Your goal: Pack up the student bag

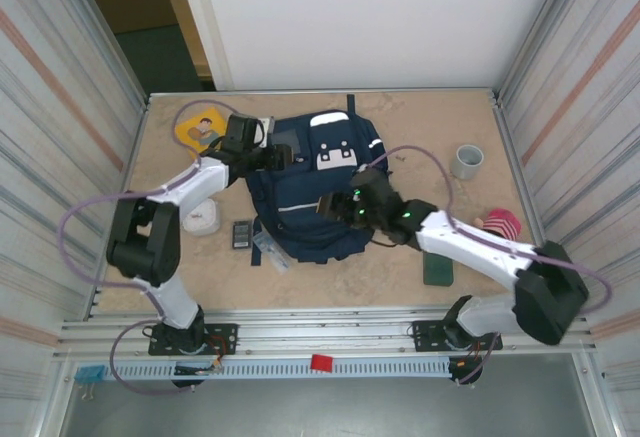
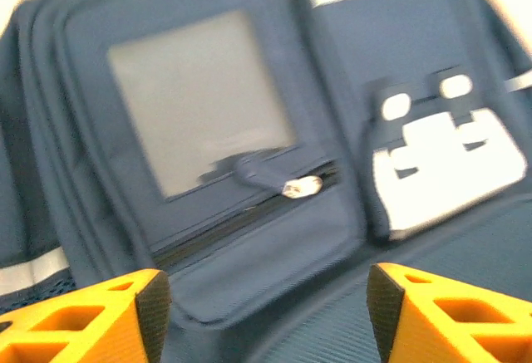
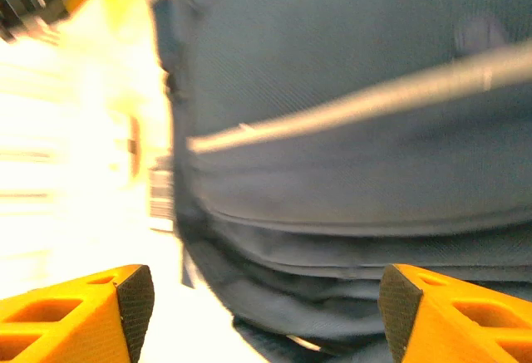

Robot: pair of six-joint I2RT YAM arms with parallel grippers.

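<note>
Both pairs of fingers stand wide with nothing between them: the left fingers point(image 2: 91, 321) hover just above the front pocket of the student bag point(image 1: 300, 192), facing its grey window point(image 2: 199, 97) and zip pull point(image 2: 301, 186), while the right fingers point(image 3: 75, 313) hang over the bag's lower end, close to a white stripe point(image 3: 349, 105). The bag lies flat on its back in the middle of the table point(image 1: 420, 127), with both arms reaching in over it from either side. Around it the loose things lie outside: a yellow card point(image 1: 200, 132) at the far left, a white object point(image 1: 200, 219) and a small dark device point(image 1: 242, 234) to the bag's left, a pale clear item point(image 1: 272, 252) touching its near corner, a flat dark green case point(image 1: 438, 269) and a red-and-pink thing point(image 1: 503, 223) to the right, and a grey cup point(image 1: 466, 161) further back. Whether anything is inside already cannot be told, since no compartment is visibly spread open. Judging by this, the packing looks hardly begun: a compartment has to be opened, each item lifted in, and the bag zipped.
</note>
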